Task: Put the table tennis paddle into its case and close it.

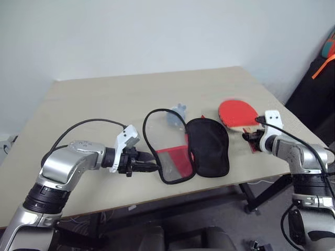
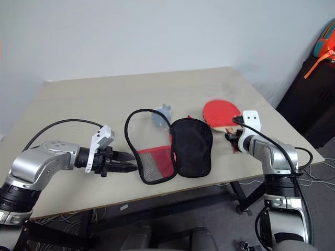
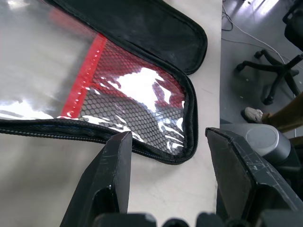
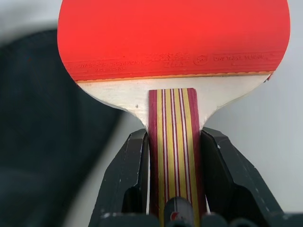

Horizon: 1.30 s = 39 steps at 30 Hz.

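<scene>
Bench (image 1: pixel 104 99): pale beige top, carrying every item below; light wall behind.
Case (image 1: pixel 208 146): lying unzipped and spread flat near the front edge of the bench, between the two arms; black-lined half toward the right, clear half with red band and mesh panel (image 3: pixel 142 94) toward the left, black zip trim looping round the open edge.
Table tennis paddle (image 1: pixel 238 114): just right of the case, red rubber face pointing away toward the far side of the bench, handle (image 4: pixel 173 151) striped red and light wood, pointing back at the right arm; blade apparently raised off the bench, though not certain.
Right gripper (image 4: pixel 173 177): at the right front of the bench, jaws closed on the two sides of the paddle handle, black fingers (image 4: pixel 130 179) pressed against the wood.
Left gripper (image 1: pixel 149 168): at the left front of the bench, pointing right toward the clear half of the case; jaws parted fairly wide, nothing between them, tips just short of the zip edge.
Small toy (image 1: pixel 177 116): pale blue-grey, fuzzy, resting behind the case, near the loop of zip trim.
</scene>
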Each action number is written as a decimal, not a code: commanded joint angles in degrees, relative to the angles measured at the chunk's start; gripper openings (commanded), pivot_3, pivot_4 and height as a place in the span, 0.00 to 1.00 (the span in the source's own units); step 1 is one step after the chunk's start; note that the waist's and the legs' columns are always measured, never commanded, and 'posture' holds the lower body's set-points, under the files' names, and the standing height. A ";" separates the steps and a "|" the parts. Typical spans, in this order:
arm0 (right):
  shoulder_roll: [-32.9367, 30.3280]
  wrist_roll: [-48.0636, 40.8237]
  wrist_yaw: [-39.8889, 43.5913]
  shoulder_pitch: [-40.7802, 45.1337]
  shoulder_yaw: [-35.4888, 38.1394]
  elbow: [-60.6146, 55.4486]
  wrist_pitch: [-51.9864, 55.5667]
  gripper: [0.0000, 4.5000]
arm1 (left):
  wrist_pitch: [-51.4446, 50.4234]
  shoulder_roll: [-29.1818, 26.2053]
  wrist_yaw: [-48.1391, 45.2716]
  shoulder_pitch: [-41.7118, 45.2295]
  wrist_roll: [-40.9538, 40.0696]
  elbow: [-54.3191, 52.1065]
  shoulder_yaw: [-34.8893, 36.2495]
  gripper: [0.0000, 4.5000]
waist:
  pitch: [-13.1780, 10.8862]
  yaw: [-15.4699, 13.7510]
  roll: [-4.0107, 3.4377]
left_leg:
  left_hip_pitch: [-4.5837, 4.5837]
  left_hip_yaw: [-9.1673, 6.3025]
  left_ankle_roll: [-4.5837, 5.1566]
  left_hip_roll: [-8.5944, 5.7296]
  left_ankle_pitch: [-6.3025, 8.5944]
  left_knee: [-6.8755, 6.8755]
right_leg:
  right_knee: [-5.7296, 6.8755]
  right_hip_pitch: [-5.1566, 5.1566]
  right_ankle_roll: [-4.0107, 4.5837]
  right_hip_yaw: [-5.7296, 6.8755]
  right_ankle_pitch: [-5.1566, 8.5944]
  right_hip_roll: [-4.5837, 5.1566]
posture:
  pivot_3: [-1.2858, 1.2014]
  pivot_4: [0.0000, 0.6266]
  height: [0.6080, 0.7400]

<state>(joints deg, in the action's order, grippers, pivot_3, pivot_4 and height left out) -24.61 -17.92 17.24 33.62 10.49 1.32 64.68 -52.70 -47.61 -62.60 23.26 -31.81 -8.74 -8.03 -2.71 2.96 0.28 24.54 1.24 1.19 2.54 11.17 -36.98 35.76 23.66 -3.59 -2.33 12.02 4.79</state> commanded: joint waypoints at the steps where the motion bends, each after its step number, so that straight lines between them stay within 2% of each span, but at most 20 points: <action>1: 4.16 -1.87 -4.08 4.09 2.49 -6.66 5.10 0.27 | 1.29 0.53 -0.10 2.22 0.76 0.38 0.09 0.58 | 0.00 0.01 0.00 | 0.00 -0.01 0.00 0.00 0.00 0.00 | 0.01 0.00 0.00 0.01 0.00 0.00 | 0.52 0.00 1.00; 10: 24.38 1.20 -18.96 3.78 7.25 -11.11 15.19 0.27 | 1.81 2.04 -0.42 3.27 2.25 2.02 -1.22 0.58 | 0.01 -0.09 -0.01 | 0.05 -0.01 -0.17 0.01 0.09 0.03 | 0.02 0.04 -0.10 0.04 -0.07 0.02 | 0.52 0.00 1.00; 13: 28.08 1.62 -20.75 2.53 7.61 -13.42 17.62 0.27 | 2.05 2.44 -0.46 3.48 2.52 2.62 -1.53 0.58 | 0.01 -0.10 -0.01 | 0.08 -0.02 -0.17 0.01 0.09 0.06 | 0.02 0.06 -0.12 0.06 -0.08 0.02 | 0.52 0.00 1.00; 23: 29.44 3.59 -21.81 -1.62 5.71 -18.18 21.50 0.27 | 2.97 3.05 -1.25 4.32 3.30 4.22 -2.41 0.58 | 0.01 -0.02 -0.02 | 0.09 -0.01 -0.21 0.02 0.10 0.09 | 0.02 0.12 -0.09 0.07 -0.07 0.03 | 0.52 0.00 1.00; 39: 29.02 5.26 -20.72 -4.37 4.68 -18.81 23.07 0.27 | 3.69 3.34 -2.58 5.74 4.87 5.84 -3.07 0.58 | 0.01 -0.02 -0.03 | 0.09 -0.02 -0.21 0.02 0.11 0.11 | 0.02 0.12 -0.04 0.09 -0.03 0.04 | 0.52 0.00 1.00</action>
<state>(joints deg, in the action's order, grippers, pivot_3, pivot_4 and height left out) 5.07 -13.22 -3.51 28.94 15.14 -14.79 87.20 -49.96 -44.00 -64.86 27.70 -27.45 -2.44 -11.80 -2.69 2.94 0.26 24.63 1.23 0.98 2.56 11.27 -36.87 35.78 23.79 -3.63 -2.24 11.99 4.83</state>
